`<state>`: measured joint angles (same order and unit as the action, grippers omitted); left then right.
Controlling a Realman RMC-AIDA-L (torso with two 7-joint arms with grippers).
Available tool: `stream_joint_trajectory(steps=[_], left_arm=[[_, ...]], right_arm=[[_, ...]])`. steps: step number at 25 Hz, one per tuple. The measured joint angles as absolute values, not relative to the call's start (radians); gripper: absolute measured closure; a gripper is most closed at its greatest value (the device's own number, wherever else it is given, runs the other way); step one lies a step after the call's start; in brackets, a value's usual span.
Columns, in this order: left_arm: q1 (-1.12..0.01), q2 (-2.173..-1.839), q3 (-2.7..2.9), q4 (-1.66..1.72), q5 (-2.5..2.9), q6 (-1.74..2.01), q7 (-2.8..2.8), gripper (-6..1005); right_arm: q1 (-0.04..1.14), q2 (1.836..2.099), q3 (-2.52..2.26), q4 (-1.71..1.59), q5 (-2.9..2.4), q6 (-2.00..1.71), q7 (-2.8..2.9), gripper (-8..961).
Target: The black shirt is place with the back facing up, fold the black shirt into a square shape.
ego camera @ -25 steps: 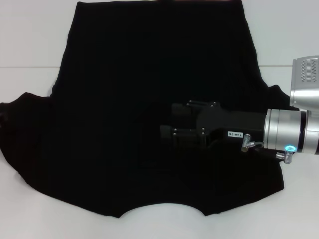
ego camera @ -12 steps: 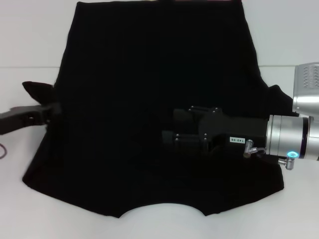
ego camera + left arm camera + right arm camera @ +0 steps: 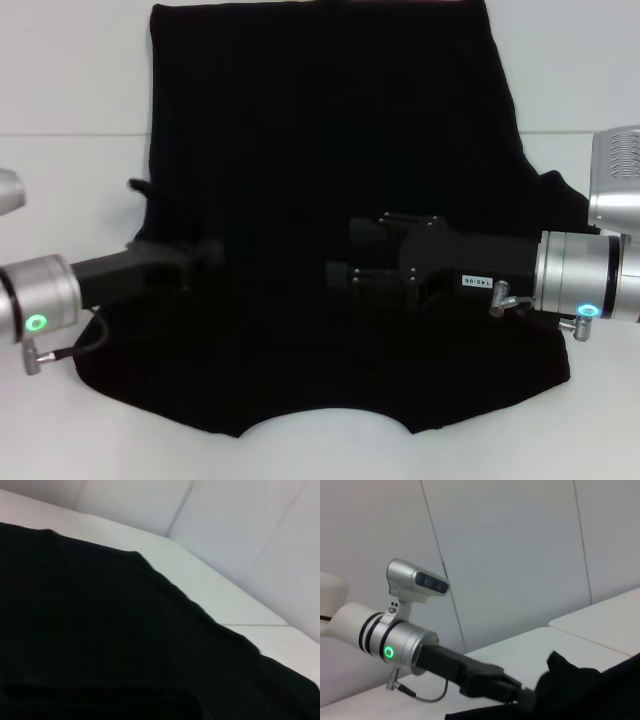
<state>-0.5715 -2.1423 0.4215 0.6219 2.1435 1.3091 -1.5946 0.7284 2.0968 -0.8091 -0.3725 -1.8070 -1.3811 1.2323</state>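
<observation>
The left gripper (image 3: 205, 255) is clamped on the left sleeve of the black shirt (image 3: 320, 140) lying on the white table (image 3: 70, 90), carrying it inward for folding, while the right gripper (image 3: 345, 260), fingers parted and empty, hovers above the centre.

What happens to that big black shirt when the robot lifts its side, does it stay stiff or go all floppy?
Probably floppy: the large black soft cloth T-shirt already bunches and droops where the left gripper carries its sleeve inward. It likely weighs little, since a single gripper hold lifts the whole flap. It may slide on the smooth white table, as the right gripper only hovers above it.
</observation>
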Motion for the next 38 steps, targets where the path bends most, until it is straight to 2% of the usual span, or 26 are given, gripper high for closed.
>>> stream_joint_trajectory(steps=[6,12,14,19,25,38], left_arm=[[-0.582,-2.151,0.46,0.624,2.139,1.291,-1.594,936],[-0.578,-2.147,0.449,0.627,2.076,1.212,-1.609,727],[-0.577,-2.147,0.448,0.622,2.059,1.155,-1.622,524],[-0.591,-2.148,0.46,0.591,2.058,0.975,-1.7,418],[-0.606,-2.14,0.467,0.559,2.08,0.927,-1.797,290],[-0.614,-2.138,0.491,0.54,2.152,0.959,-1.982,267]], right_arm=[[0.729,2.094,-0.804,-0.381,-1.807,-1.382,1.232,162],[0.73,2.088,-0.802,-0.389,-1.796,-1.381,1.237,162],[0.728,2.088,-0.802,-0.394,-1.79,-1.38,1.239,162],[0.727,2.086,-0.802,-0.405,-1.782,-1.38,1.252,161],[0.727,2.086,-0.802,-0.412,-1.781,-1.375,1.264,161],[0.73,2.085,-0.802,-0.415,-1.781,-1.37,1.267,161]])
